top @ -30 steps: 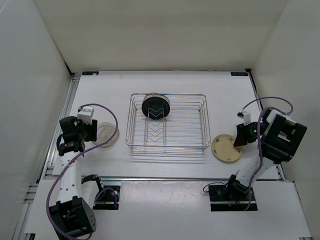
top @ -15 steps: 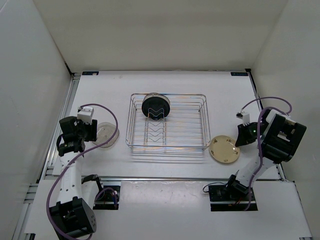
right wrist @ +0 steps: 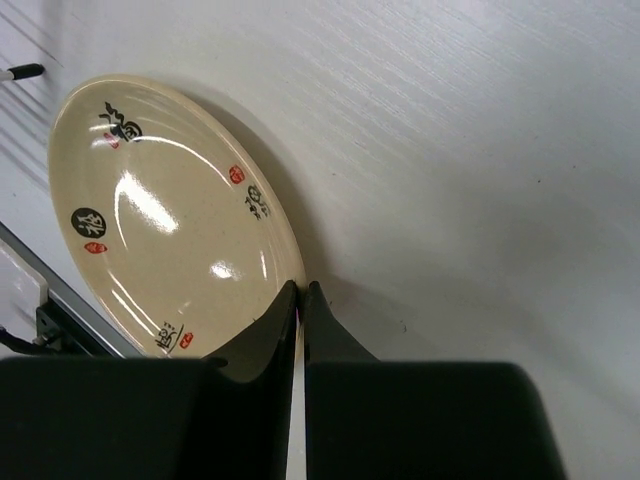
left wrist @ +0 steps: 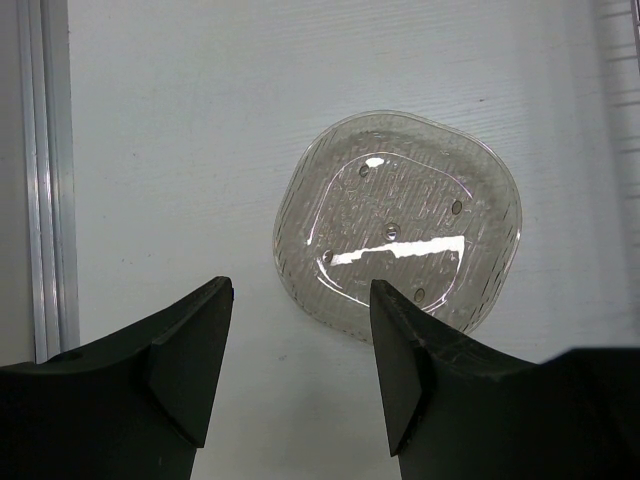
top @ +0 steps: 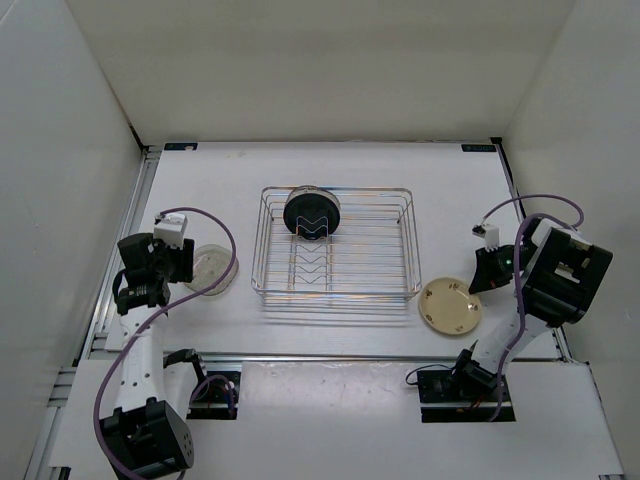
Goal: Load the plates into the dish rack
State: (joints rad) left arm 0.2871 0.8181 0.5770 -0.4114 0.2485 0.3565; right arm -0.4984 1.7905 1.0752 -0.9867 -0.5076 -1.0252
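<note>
The chrome wire dish rack point(top: 400, 262) stands mid-table. A glossy black plate point(top: 312, 212) stands upright in its dividers at the far end. The clear glass plate point(top: 212, 268) lies flat to the left of the rack, and it also shows in the left wrist view point(left wrist: 400, 225). My left gripper point(top: 183, 263) point(left wrist: 300, 290) is open and empty, with its fingertips above the table, to the left of the plate. My right gripper point(top: 477, 283) point(right wrist: 301, 287) is shut on the rim of the cream-yellow plate point(top: 450, 305) point(right wrist: 170, 200), to the right of the rack's near corner. The white plate is out of view.
White walls enclose the table on the left, the back and the right. A metal rail point(left wrist: 45, 180) runs along the left edge. A raised strip crosses the near edge in front of the arm bases point(top: 470, 385).
The cream-yellow plate has shifted a little left and toward the near edge in my right gripper's hold, with its face turned more upward. The left arm has not moved.
</note>
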